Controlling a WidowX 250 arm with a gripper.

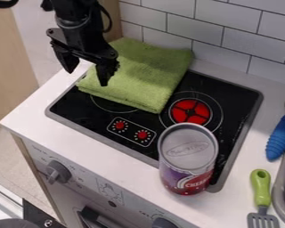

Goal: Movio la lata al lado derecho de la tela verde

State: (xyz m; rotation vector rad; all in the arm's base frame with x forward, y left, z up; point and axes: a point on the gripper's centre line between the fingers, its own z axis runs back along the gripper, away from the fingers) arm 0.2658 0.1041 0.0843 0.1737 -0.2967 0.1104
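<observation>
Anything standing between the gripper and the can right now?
Nothing upright is visible between the gripper and the can. Only the green cloth, lying low, and the flat stovetop are along that line; clearing the cloth's front edge should probably be enough.

A smooth white bench [32, 116] carries a black rectangular cooktop [234, 99] with a grey rim; a folded green cloth [146, 73] covers its far left part, and a purple-and-red cylindrical can [188, 167] stands upright near its near right corner. Rightward lie a green-handled slotted spatula [261, 191] and a ribbed blue object [280, 137]
</observation>
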